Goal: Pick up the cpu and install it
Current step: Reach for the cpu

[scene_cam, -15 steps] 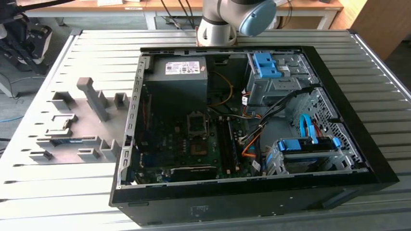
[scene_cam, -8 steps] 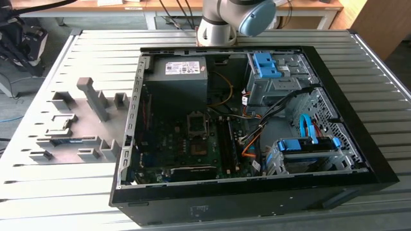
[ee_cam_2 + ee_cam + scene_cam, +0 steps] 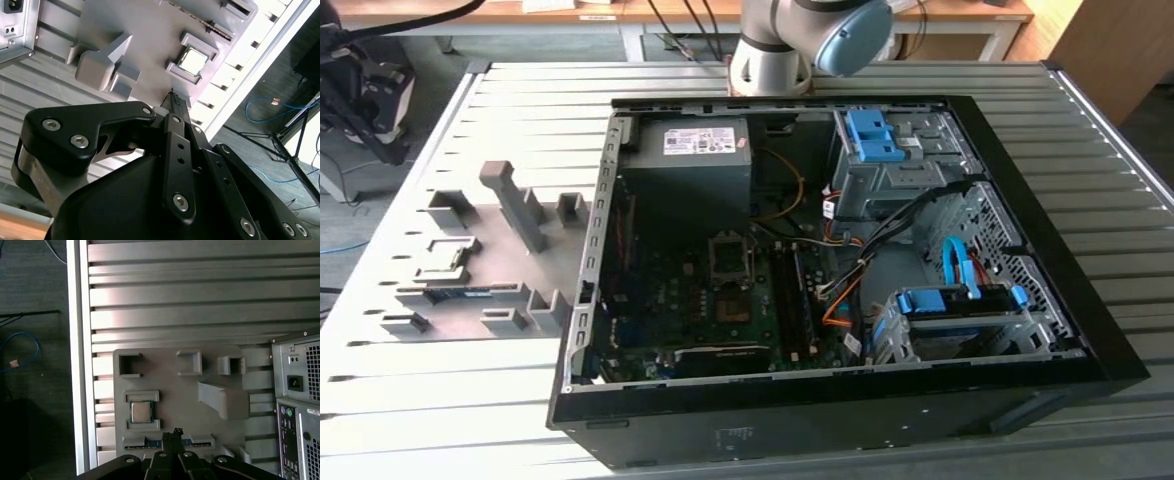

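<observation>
On the grey tray (image 3: pixel 167 390), the cpu (image 3: pixel 141 412) lies flat in its own little square holder, shiny side up. It looks like a small silver square in both wrist views. Low grey walls sit on two sides of it.

The hand (image 3: pixel 176 432) is well above the cpu, not touching it. Its two black fingers are pressed together at the tip, and nothing is between them. In the first wrist view the tip sits in front of a long blue-green memory stick (image 3: pixel 135 444), which lies in a slot just beside the cpu's holder.

The tray rests on a silver counter (image 3: pixel 454 400) made of long metal strips. In the exterior view the tray is on the exterior view's left, and a big black computer case (image 3: pixel 1067 300) lies open just beside it on the exterior view's right. Inside the case is a green board with a black socket (image 3: pixel 730 255) near its middle. The robot's arm (image 3: pixel 801 40) stands on the far side of the case.
</observation>
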### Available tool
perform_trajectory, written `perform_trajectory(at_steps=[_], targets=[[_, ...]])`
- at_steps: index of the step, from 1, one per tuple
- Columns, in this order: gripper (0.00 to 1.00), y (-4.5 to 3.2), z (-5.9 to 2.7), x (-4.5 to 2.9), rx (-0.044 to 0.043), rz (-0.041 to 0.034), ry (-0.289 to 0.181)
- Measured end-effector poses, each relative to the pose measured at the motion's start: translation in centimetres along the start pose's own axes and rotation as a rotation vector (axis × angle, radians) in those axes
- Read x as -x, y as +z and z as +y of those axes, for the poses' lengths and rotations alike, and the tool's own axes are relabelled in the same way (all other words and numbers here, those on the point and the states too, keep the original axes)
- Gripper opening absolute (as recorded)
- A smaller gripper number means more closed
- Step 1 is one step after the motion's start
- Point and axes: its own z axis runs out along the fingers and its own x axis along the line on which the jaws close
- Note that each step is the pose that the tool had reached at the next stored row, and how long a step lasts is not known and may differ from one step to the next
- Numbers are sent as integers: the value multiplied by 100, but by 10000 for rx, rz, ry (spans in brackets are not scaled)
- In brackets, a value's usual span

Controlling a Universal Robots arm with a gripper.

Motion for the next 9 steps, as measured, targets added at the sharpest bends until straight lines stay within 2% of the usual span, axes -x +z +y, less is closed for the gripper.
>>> perform_trajectory(at_steps=[9], targets=[[10,122,-8,-42,-1,1,-1]])
